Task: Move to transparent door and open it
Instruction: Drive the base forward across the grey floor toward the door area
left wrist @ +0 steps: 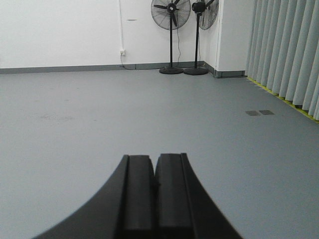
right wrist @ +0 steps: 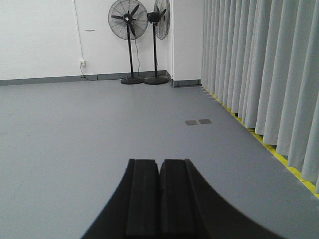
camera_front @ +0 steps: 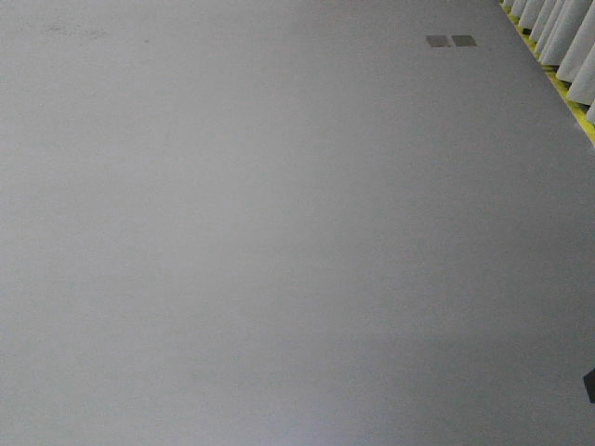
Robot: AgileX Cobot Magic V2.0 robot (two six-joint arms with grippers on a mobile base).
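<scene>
left tool (left wrist: 155, 164) pressed together, pinching nothing, high over grey floor (left wrist: 75, 124), right tool (right wrist: 159, 167) pressed together too, two pedestal fans (right wrist: 128, 17) by white far wall (right wrist: 40, 35), pale curtains (right wrist: 259, 64) on right, two floor plates (right wrist: 198, 121) near them, transparent door outside all views

Left tool (left wrist: 155, 158), right tool (right wrist: 159, 162), apparently closed.

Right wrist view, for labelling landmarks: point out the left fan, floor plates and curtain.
left fan (right wrist: 125, 19): right wrist view, grille centre.
floor plates (right wrist: 191, 122): right wrist view, left plate.
curtain (right wrist: 259, 64): right wrist view, middle fold.
</scene>
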